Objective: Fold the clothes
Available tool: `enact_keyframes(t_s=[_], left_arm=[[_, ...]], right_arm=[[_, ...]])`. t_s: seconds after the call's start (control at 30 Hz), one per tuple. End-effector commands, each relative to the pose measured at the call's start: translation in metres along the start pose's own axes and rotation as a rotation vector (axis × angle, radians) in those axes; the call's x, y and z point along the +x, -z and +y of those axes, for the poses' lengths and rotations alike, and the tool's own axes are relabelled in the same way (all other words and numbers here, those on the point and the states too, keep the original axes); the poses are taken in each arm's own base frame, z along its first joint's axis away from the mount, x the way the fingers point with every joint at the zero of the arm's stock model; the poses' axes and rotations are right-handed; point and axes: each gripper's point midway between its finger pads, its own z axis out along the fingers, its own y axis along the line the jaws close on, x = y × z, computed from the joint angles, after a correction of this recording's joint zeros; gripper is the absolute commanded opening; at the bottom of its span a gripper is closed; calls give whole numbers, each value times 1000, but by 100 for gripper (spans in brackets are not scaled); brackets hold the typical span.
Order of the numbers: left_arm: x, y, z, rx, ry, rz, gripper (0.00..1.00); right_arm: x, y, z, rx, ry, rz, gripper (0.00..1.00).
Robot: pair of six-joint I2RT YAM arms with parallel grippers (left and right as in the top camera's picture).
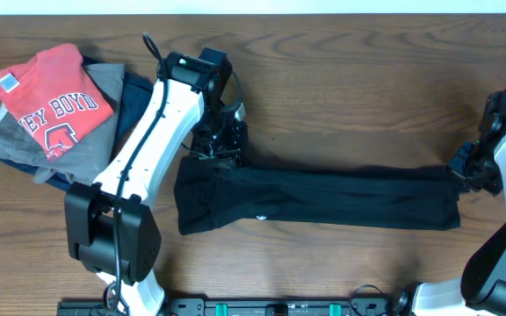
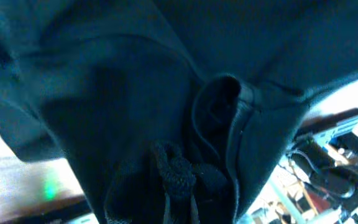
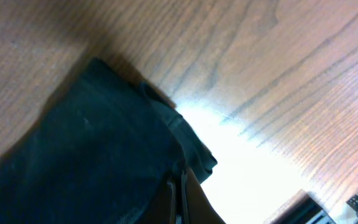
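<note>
Black garment lies stretched L-R across table center. My R gripper pinches its R end, fingers closed on cloth. L gripper sits at upper-L corner; fabric w/ drawstring fills that cam, so can't tell grip.

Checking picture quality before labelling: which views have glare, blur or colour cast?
Overhead: evenly lit and sharp, though the black garment shows little detail. Left wrist: the garment fills the frame, soft-focused with a blue-green cast, background blown out. Right wrist: strong white glare on the table beside the cloth, slightly blurred.
</note>
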Motion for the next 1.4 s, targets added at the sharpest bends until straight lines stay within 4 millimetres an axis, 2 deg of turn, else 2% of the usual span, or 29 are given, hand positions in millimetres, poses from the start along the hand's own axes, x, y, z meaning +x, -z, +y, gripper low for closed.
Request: enact_keyframes(t_s=[0.0, 0.4, 0.67, 0.87, 1.27, 1.37], left_arm=[[18, -8, -9, -1, -37, 63, 6], [68, -24, -30, -83, -136, 221, 6], [77, -22, -23, -127, -133, 255, 6], [56, -24, -6, -233, -147, 169, 6], [-18, -21, 10, -393, -112, -153, 7], [-29, -26, 13, -405, -118, -190, 7]], right_arm=[[-2, 6, -5, 29, -17, -24, 1], [-4, 6, -3, 17, -28, -32, 1], [-6, 6, -2, 15, -38, -39, 1], [-9, 6, 0, 4, -42, -51, 2], [-5, 5, 1, -4, -37, -35, 3], [-5, 5, 1, -4, -37, -35, 2]])
